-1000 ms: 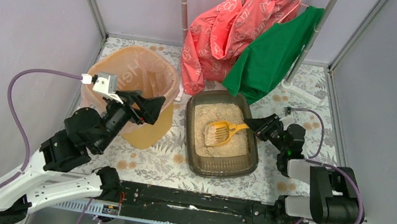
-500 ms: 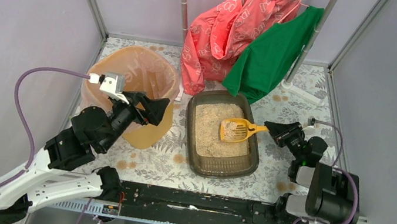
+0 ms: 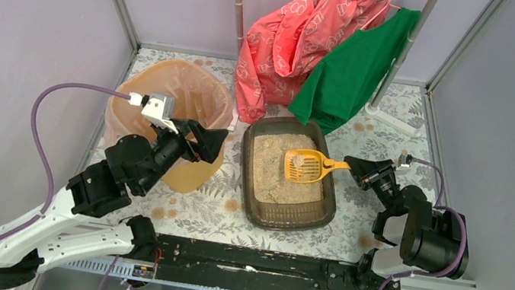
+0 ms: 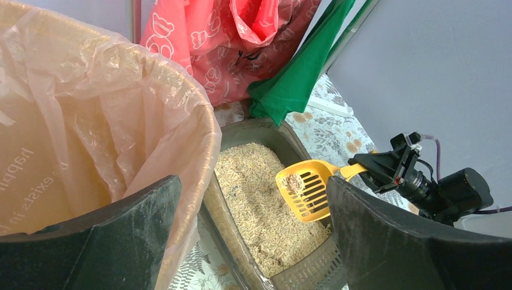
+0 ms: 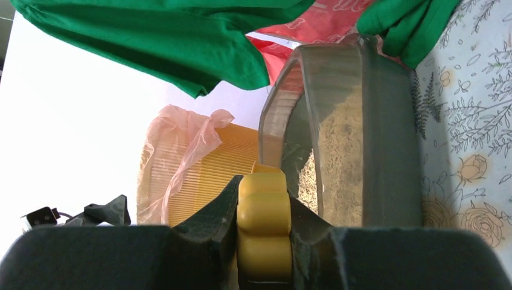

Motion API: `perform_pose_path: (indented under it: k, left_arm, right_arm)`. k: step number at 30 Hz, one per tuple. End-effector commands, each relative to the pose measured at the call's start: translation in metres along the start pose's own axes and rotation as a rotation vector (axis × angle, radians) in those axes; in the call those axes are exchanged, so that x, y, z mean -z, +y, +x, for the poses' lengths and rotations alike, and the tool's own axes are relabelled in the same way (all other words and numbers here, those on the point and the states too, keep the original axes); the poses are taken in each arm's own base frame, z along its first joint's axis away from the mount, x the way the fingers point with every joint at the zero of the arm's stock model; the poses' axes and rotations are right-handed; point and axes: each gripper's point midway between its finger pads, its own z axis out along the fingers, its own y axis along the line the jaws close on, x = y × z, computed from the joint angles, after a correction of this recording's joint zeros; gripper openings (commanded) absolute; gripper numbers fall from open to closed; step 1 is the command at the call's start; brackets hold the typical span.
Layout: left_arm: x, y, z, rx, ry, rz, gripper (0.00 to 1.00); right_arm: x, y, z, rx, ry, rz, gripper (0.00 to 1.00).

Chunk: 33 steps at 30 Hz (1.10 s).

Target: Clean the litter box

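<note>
The dark grey-brown litter box [image 3: 249, 207] with beige granules sits mid-table; it also shows in the left wrist view [image 4: 253, 128] and in the right wrist view [image 5: 386, 139]. My right gripper [image 3: 356, 167] is shut on the handle [image 5: 263, 229] of a yellow slotted scoop [image 3: 304, 166]. The scoop is lifted over the box's right side with a small clump in it [image 4: 294, 183]. My left gripper [image 3: 203, 141] is open and empty, between the bin and the box, its fingers [image 4: 102, 241] astride the bin's rim.
A tall yellow bin [image 3: 192, 175] with a peach plastic liner [image 3: 171, 82] stands left of the box. Pink [image 3: 286, 34] and green [image 3: 351, 67] cloths hang on a rack [image 3: 238, 4] behind the box. The table has a floral cover [image 3: 206, 210].
The right gripper has lifted the scoop out of the litter and drawn it right and back. The left gripper has moved slightly right toward the box.
</note>
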Motion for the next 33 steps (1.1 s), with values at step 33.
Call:
perform_pose_path:
  k: [33]
  left_arm:
    - [0.009,-0.010,-0.056,0.022,-0.113,0.010,0.99]
  right_arm:
    - [-0.023,0.046,-0.008,0.119,0.040,-0.087,0.00]
